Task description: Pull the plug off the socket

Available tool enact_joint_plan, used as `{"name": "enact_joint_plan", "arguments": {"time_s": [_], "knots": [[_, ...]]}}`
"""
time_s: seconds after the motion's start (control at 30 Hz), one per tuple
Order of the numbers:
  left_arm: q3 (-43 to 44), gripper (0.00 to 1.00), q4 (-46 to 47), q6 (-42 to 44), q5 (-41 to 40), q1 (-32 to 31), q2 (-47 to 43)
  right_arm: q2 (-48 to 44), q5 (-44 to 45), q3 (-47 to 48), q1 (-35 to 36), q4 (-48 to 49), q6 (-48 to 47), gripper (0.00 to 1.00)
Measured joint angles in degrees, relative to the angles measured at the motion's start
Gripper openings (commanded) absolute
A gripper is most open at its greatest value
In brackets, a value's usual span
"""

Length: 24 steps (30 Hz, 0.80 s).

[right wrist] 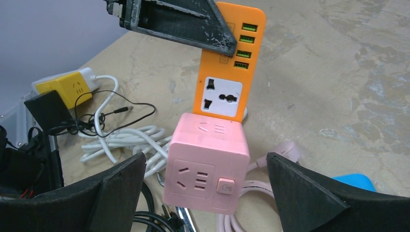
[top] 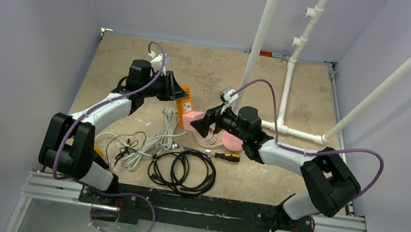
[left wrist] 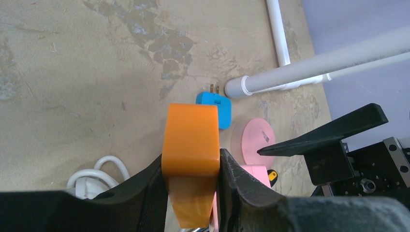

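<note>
An orange socket strip [left wrist: 191, 140] with green USB ports is clamped between the fingers of my left gripper [left wrist: 192, 157], lifted off the table and hanging down [top: 183, 105]. A pink cube plug block [right wrist: 207, 164] sits tight against the strip's lower face, below its universal outlet [right wrist: 220, 96]; the joint itself is hidden. My right gripper [right wrist: 205, 159] stands wide open, one finger on each side of the pink cube, touching neither side. In the top view the right gripper [top: 202, 121] sits just right of the cube [top: 192, 119].
A pink cable coil with its own pink plug [right wrist: 285, 150] lies under the cube, by a pink disc [left wrist: 254, 140]. Nearby are a blue adapter [left wrist: 215, 108], white cables [top: 151, 139], a black cable coil [top: 183, 170], a screwdriver [top: 226, 156], a yellow socket [right wrist: 67, 87] and white pipes [top: 258, 44].
</note>
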Motion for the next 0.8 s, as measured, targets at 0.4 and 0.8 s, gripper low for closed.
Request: {"name": "enact_joint_plan", "arguments": {"time_s": [0.4, 0.8], "knots": [[0.0, 0.0, 0.2, 0.0, -0.2, -0.3, 0.0, 4.5, 3.1, 3.3, 2.0, -2.4, 1.0, 0.89], [0.0, 0.0, 0.5, 0.0, -1.1, -0.3, 0.1, 8.0, 3.2, 5.5, 2.1, -3.3, 4.6, 0.23]]}}
